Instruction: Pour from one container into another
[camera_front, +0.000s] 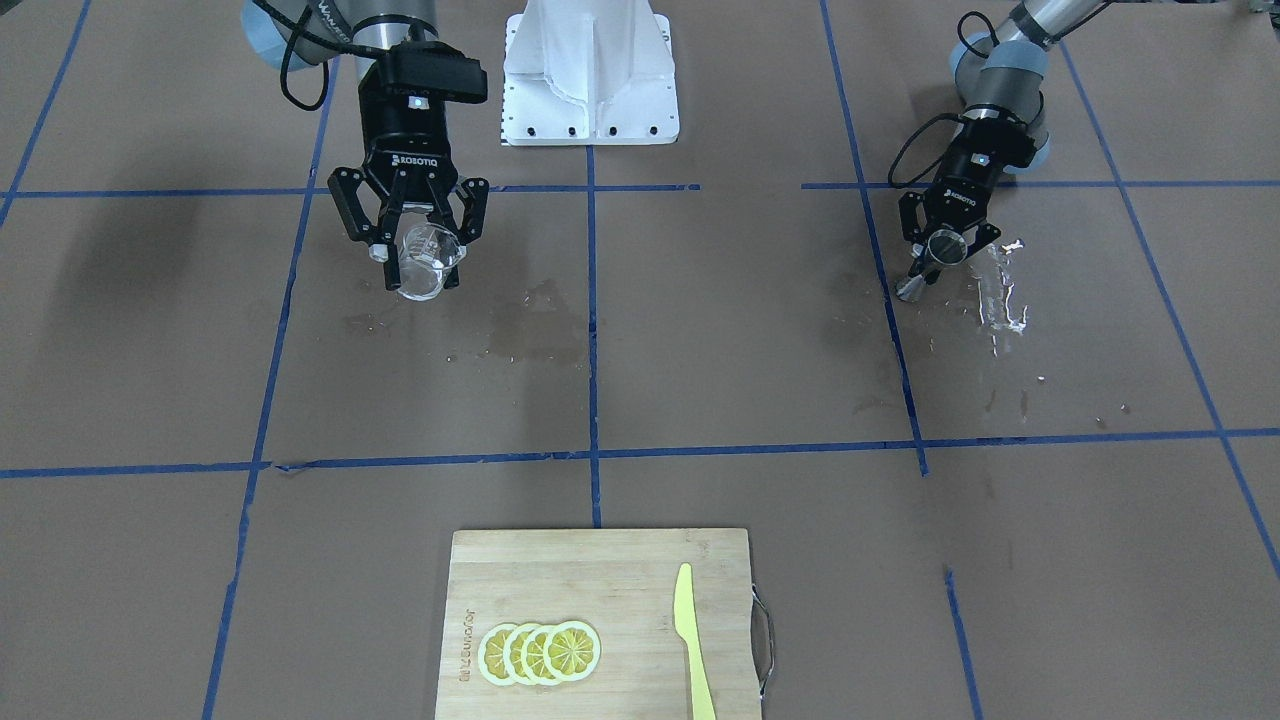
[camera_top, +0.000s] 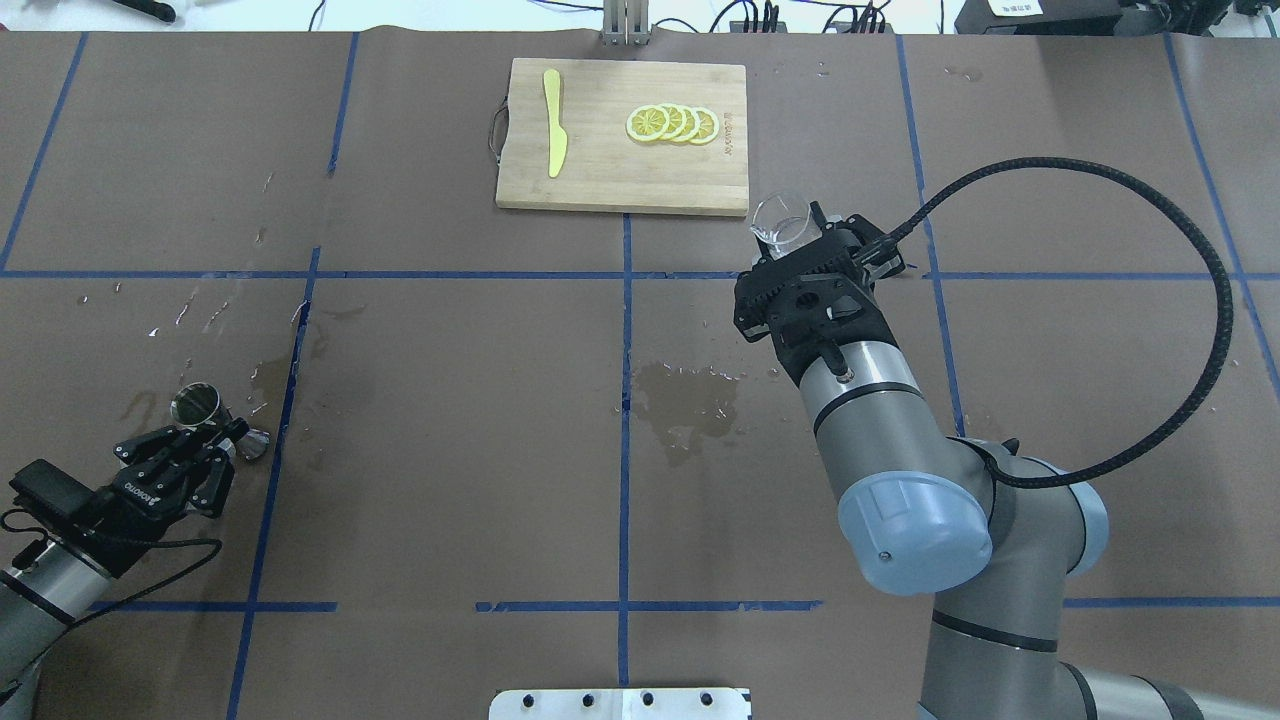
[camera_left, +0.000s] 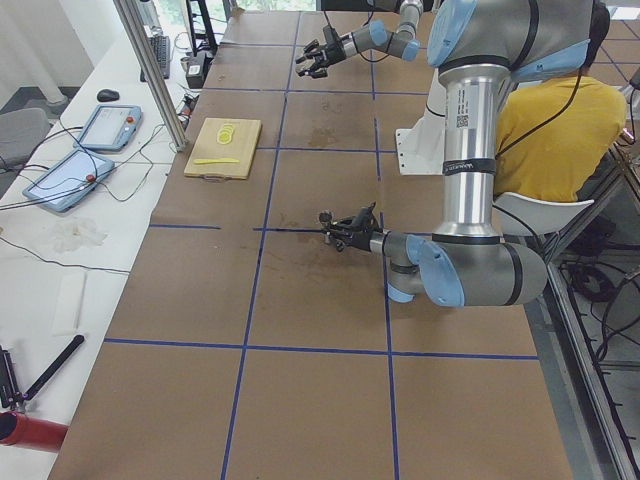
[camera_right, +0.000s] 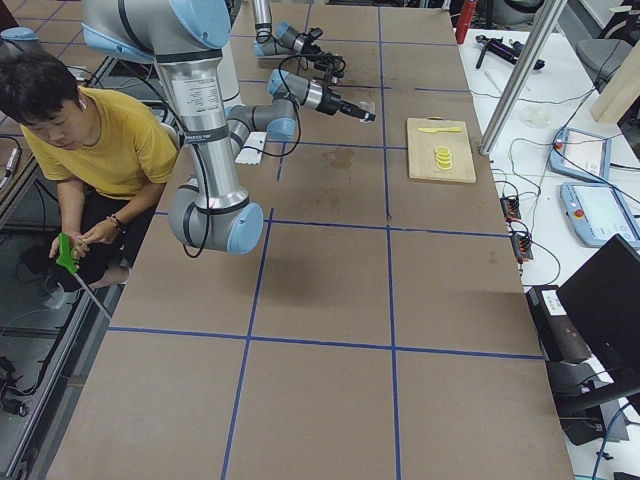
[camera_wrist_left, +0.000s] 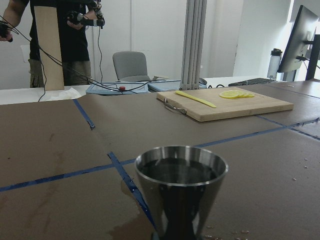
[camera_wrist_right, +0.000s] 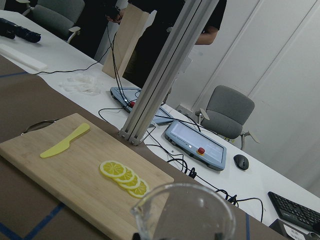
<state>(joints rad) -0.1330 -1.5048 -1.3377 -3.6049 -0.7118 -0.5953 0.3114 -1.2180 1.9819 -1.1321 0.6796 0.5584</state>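
A small clear see-through beaker (camera_front: 428, 268) is pinched between the fingers of the right gripper (camera_front: 418, 250) and is held raised over the brown paper-covered table (camera_top: 450, 400). It is tipped off upright, so that its open mouth is seen in both the overhead and the front-facing views. Whether anything is in it cannot be told.

A small shiny steel hourglass-shaped jigger (camera_top: 200, 404) is gripped at its narrow waist by the fingers of the left gripper (camera_top: 226, 434), which are pressed in on it from both sides. The jigger is kept upright and low, its lower cone right at the table surface near a blue tape line (camera_top: 290, 400); actual contact cannot be confirmed. Its upper cone is seen open and dark inside in the left wrist view.

The beaker and the jigger are well apart, at opposite sides of the table. Wet patches (camera_top: 690, 400) are spread on the paper between them, and glinting droplets are scattered near the jigger.

A bamboo cutting board (camera_top: 620, 185) is set at the table's far edge, with overlapping lemon slices (camera_top: 672, 123) and a yellow plastic knife (camera_top: 553, 135) laid on it.
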